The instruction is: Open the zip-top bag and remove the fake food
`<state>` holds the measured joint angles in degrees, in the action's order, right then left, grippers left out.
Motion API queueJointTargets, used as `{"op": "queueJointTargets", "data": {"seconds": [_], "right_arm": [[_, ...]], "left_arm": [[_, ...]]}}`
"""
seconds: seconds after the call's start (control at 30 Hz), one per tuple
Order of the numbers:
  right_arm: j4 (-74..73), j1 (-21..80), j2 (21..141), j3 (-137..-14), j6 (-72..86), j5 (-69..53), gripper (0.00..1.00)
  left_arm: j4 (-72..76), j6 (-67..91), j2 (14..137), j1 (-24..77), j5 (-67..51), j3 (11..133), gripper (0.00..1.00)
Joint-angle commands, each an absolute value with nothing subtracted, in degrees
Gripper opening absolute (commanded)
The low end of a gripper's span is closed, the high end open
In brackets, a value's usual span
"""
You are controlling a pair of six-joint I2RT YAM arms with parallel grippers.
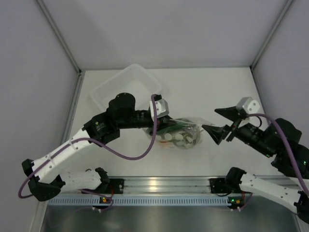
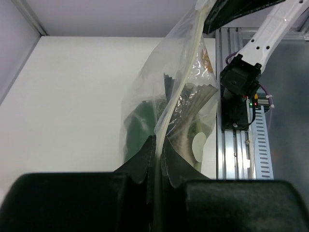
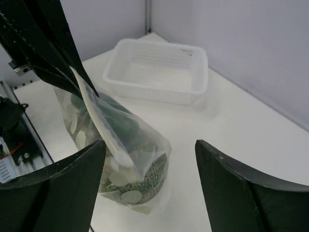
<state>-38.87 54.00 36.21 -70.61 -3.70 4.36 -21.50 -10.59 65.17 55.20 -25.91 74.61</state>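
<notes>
The zip-top bag [image 3: 145, 140] is clear, crinkly, glossy plastic; the basket [image 3: 154, 92], white perforated plastic.

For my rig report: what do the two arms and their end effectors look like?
The left arm and right arm have white links near the bases, then black joints and forearms. A purple cable runs along each. Bases carry red and green lights. The left end effector and right end effector each have two black wedge-shaped fingers and a grey camera block.
</notes>
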Motion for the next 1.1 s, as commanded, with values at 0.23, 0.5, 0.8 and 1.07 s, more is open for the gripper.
{"op": "queueJointTargets", "data": {"seconds": [0.23,0.5,0.8,1.07], "right_arm": [[-22.33,54.67,16.18,-53.53,-2.28,-4.46,0.76],[-14.33,54.58,13.27,-47.90,-3.34,-16.95,0.73],[-8.96,54.58,13.45,-47.37,-2.55,-22.58,0.63],[-9.93,54.67,14.94,-47.90,-2.73,-23.03,0.36]], "left_arm": [[-17.84,-9.67,60.47,55.28,-31.46,77.16,0.00],[-17.75,-7.56,60.21,55.28,-38.14,78.13,0.00],[-17.75,-6.59,60.29,55.28,-40.52,77.52,0.00],[-17.67,-6.85,60.03,55.28,-40.43,77.08,0.00]]}}
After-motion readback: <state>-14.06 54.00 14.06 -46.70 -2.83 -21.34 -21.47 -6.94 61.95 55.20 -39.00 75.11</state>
